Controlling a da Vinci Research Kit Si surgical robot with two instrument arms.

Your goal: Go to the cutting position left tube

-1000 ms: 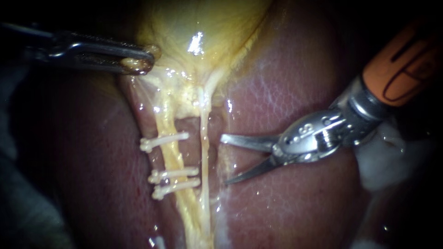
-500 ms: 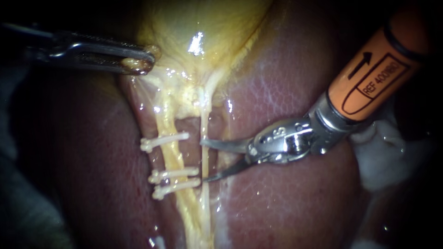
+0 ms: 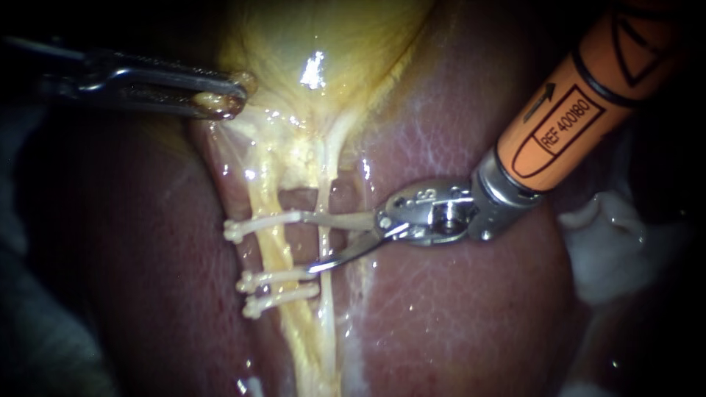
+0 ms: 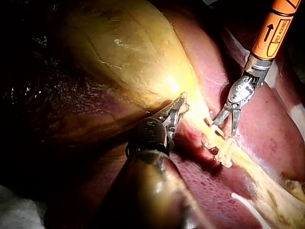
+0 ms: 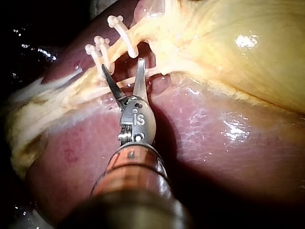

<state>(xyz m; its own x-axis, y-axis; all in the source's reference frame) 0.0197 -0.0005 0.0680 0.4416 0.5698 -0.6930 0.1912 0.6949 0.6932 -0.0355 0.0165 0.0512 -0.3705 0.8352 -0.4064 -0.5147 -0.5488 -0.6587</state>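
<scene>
The left tube is a thick yellow strand carrying three white clips; the lower two sit close together. A thin pale right tube runs beside it. My right instrument comes in on an orange shaft with its blades open. The right tube runs beneath both blades, and their tips reach the clips' right ends, in the gap between the upper clip and the lower pair. The right wrist view shows the same open blades at the clips. My left instrument is shut on gallbladder tissue at the neck.
Dark red liver lies on both sides of the tubes. A white gauze pad sits at the right, under the orange shaft. The left instrument's shaft comes in from the upper left.
My right instrument has moved left, its open blades passing over the right tube up to the clipped left tube. The left instrument and the tissue it holds have stayed still.
</scene>
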